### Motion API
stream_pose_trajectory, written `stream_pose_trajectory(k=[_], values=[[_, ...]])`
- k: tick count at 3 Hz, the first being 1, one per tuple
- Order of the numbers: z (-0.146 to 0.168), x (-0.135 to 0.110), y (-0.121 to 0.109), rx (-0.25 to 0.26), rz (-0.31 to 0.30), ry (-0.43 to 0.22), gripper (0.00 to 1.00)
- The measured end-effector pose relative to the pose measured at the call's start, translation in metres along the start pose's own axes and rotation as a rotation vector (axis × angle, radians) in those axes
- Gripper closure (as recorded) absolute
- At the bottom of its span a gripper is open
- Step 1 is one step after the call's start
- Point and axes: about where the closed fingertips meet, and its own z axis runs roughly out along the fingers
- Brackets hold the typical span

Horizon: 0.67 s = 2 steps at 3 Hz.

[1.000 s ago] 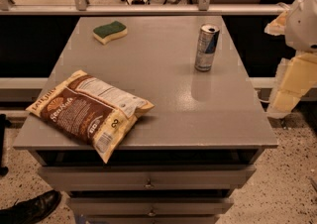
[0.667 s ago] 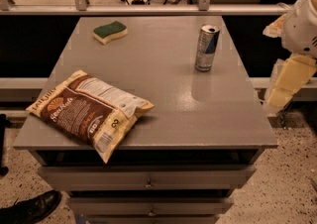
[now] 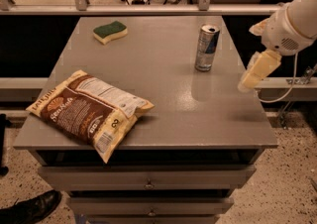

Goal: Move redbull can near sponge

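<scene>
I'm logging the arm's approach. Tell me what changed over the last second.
The gripper has swung left, from beside the table to just over its right edge, closer to the redbull can. It has taken hold of nothing. The can stands upright where it was. The sponge at the back left and the chip bag at the front left have not moved.

I see the gripper (image 3: 249,78) at the table's (image 3: 163,69) right edge; its arm (image 3: 297,17) is cut off by the view's right border.
</scene>
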Motion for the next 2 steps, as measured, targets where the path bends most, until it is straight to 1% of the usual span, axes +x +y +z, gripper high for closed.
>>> stream_pose_trajectory(k=[1,2], values=[[0.030,-0.012,-0.034,0.020,0.055,-0.104,0.00],[0.060,-0.033,-0.066,0.016,0.153,-0.255,0.00]])
